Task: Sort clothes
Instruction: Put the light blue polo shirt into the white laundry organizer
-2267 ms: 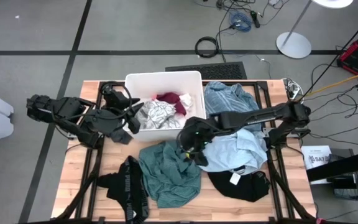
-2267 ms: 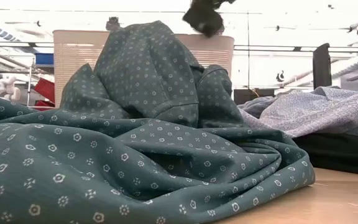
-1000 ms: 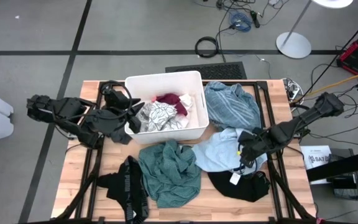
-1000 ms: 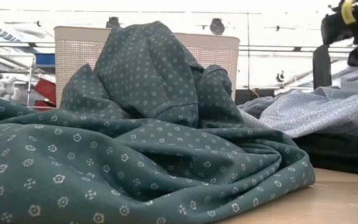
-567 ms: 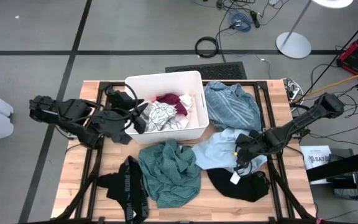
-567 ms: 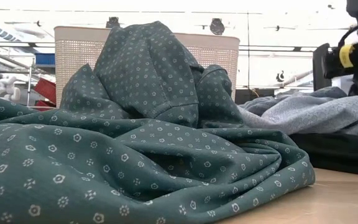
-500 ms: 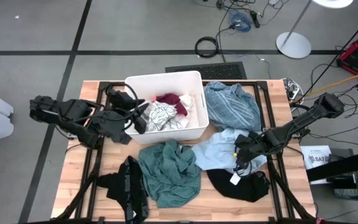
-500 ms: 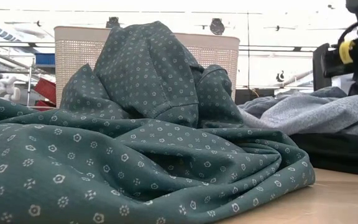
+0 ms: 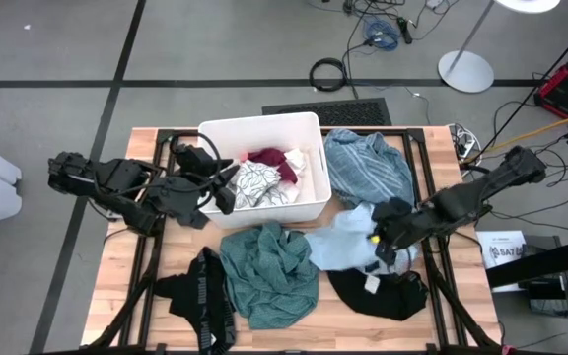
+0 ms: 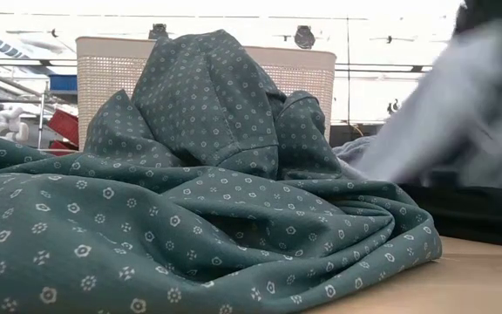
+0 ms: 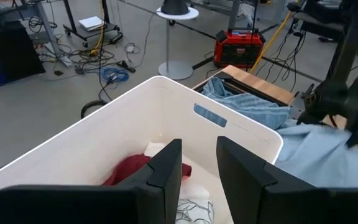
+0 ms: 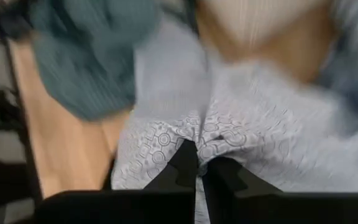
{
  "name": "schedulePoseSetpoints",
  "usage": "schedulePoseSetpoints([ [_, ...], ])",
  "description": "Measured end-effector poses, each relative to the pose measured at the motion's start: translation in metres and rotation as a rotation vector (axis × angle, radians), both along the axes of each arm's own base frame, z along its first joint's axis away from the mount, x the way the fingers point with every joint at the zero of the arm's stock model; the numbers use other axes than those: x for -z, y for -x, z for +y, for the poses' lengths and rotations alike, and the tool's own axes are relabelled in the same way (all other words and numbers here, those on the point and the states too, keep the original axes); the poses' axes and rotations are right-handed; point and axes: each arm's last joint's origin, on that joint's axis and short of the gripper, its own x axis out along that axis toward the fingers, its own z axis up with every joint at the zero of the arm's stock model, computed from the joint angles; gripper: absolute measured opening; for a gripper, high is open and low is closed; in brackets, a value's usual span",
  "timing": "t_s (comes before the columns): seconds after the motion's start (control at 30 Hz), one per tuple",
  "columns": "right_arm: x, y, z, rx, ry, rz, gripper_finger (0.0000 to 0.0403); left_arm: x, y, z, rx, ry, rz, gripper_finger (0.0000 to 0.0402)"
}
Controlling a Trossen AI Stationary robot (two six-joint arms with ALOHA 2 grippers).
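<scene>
Black garment (image 9: 205, 296) reads PUMA; right fingers (image 12: 199, 163) pinch light-blue shirt (image 9: 348, 242); left fingers (image 11: 197, 165) parted, empty.

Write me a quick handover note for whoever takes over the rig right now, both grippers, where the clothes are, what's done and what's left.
Right gripper: shut on the light blue shirt, lifting it at the table's right.
Left gripper: part open, empty, over the white bin.
Done: dark red garment and white-grey patterned garment are in the bin.
Left: light blue shirt, teal-green shirt at the front middle, black garment with white lettering front left, another black garment front right, and a blue garment right of the bin.
</scene>
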Motion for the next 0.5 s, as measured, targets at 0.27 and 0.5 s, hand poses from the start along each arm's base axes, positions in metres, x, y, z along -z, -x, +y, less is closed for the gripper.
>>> schedulePoseSetpoints([
  [0.27,-0.122,0.013,-0.011,-0.024,0.062,-0.406,0.0001,-0.002,-0.003,-0.001,0.029,-0.012,-0.003,0.0109],
  [0.5,-0.199,0.028,-0.02,-0.055,0.058,-0.821,0.0,-0.023,-0.032,-0.026,0.473,-0.16,-0.111,0.0109],
])
